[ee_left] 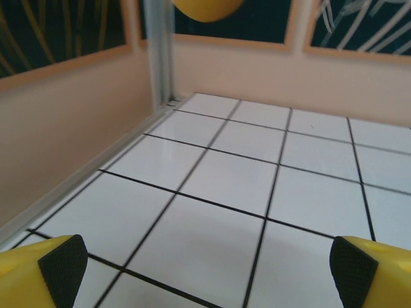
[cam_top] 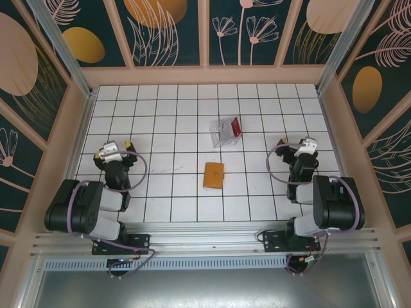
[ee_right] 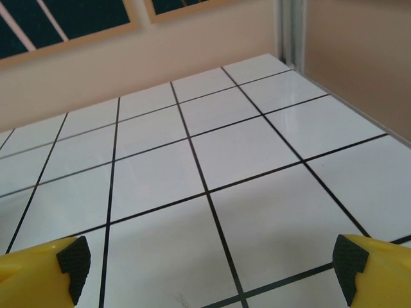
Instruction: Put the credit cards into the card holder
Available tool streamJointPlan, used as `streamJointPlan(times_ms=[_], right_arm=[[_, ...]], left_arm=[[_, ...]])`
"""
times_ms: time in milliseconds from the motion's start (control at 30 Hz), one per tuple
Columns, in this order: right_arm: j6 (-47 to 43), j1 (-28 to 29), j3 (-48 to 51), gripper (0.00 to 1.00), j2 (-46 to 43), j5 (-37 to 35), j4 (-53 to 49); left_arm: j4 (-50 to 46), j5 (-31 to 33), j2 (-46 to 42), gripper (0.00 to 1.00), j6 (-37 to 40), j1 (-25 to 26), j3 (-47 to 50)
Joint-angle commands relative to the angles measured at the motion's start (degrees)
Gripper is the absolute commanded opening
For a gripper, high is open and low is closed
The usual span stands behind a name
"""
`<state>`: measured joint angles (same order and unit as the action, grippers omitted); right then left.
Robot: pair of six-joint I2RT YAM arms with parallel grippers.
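Left claw [ee_left: 205,266] and right claw [ee_right: 209,266] both spread wide, empty, near the white tiled surface's [cam_top: 167,115] side edges. Orange-tan leather-like card holder [cam_top: 214,174] sits mid-surface. Red plastic credit card [cam_top: 235,127] overlaps a clear plastic case [cam_top: 221,133] just farther in, unobstructed.

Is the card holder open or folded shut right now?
Folded shut: the card holder lies flat as one orange rectangle, no lining showing, apart from the clear case.
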<state>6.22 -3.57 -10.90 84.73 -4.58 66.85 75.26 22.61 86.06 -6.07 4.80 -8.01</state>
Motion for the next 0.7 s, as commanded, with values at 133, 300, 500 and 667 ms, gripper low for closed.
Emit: streamJointPlan(times_ms=[133,300,500,667], right_arm=[[-4.02,1.5,-2.07,0.99,3.28,2.75,4.91],[-4.9,2.52,-1.86,0.99,3.57,1.47,5.65],[-4.9,2.52,-1.89,0.99,3.57,1.47,5.55],[-4.86,2.55,-1.86,0.99,3.53,1.45,5.57]], left_arm=[[1.98,-5.74,1.31,0.99,2.11,-1.28,-3.59],[1.76,-5.85,1.17,0.99,2.16,-1.28,-3.59],[1.13,-6.0,1.22,0.99,2.2,-1.28,-3.94],[1.64,-6.0,1.06,0.99,2.15,-1.28,-3.67]])
